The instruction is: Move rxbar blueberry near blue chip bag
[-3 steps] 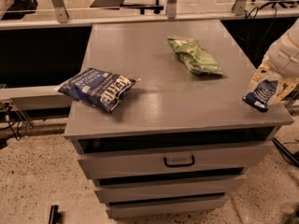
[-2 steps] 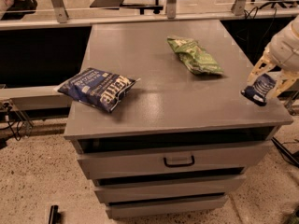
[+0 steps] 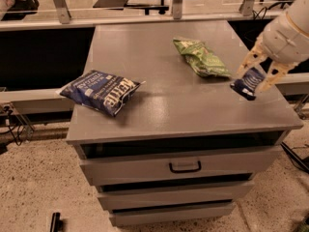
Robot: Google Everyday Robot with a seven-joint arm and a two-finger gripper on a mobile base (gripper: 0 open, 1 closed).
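Note:
The rxbar blueberry, a small dark navy wrapper with pale text, hangs tilted between the fingers of my gripper, lifted a little above the right side of the grey table. The gripper is shut on the bar, with the white arm reaching in from the upper right. The blue chip bag, large and puffy with white "Kettle" lettering, lies on the table's front left, far from the bar.
A green chip bag lies on the table at the back right, just left of the gripper. The table is a cabinet with drawers; a handle is on the top drawer. Chairs and rails stand behind.
The gripper has lifted the bar off the table's right edge and carried it up and slightly left. The chip bags have not moved.

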